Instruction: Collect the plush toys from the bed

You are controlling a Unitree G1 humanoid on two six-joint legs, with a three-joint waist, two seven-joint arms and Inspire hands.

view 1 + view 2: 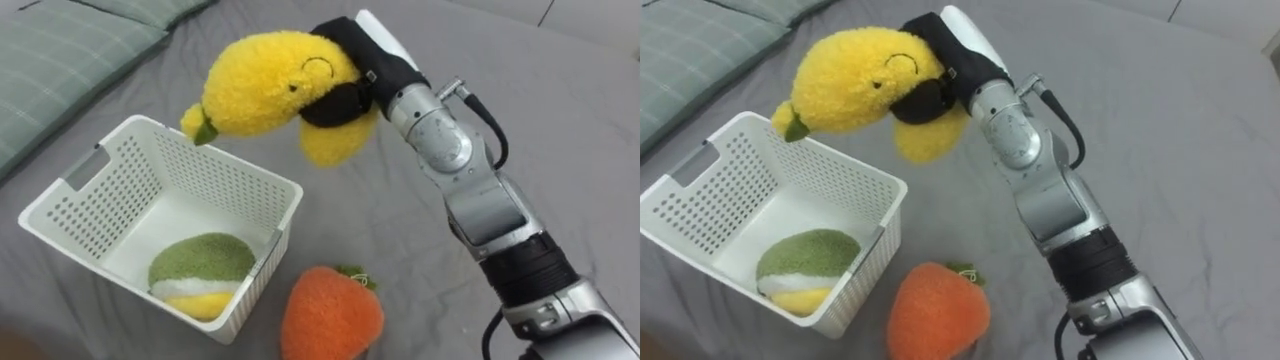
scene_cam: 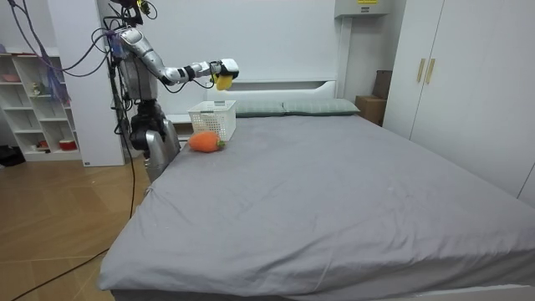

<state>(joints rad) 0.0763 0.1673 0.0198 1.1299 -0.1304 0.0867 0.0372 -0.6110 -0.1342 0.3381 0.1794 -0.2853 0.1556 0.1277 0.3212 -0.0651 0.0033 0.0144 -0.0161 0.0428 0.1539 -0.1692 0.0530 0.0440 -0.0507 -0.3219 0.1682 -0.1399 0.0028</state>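
My right hand (image 1: pixel 352 70) (image 1: pixel 940 60) is shut on a fluffy yellow plush toy (image 1: pixel 270 85) (image 1: pixel 855 80) and holds it in the air over the far right corner of a white perforated basket (image 1: pixel 70 205) (image 1: pixel 685 190). In the basket lies a green, white and yellow plush (image 1: pixel 203 275) (image 1: pixel 805 265). An orange plush with a green top (image 1: pixel 330 315) (image 1: pixel 938 310) rests on the grey bed just right of the basket. In the room view I stand at the bedside with the right hand (image 2: pixel 211 69) holding the yellow toy (image 2: pixel 222 79) above the basket (image 2: pixel 213 117).
Grey-green checked pillows (image 1: pixel 70 50) (image 1: pixel 690 35) lie at the far left near the basket. The grey sheet (image 1: pixel 560 120) stretches open to the right. The room view has white shelves (image 2: pixel 38 109) at its left and wardrobes (image 2: pixel 443 75) at its right.
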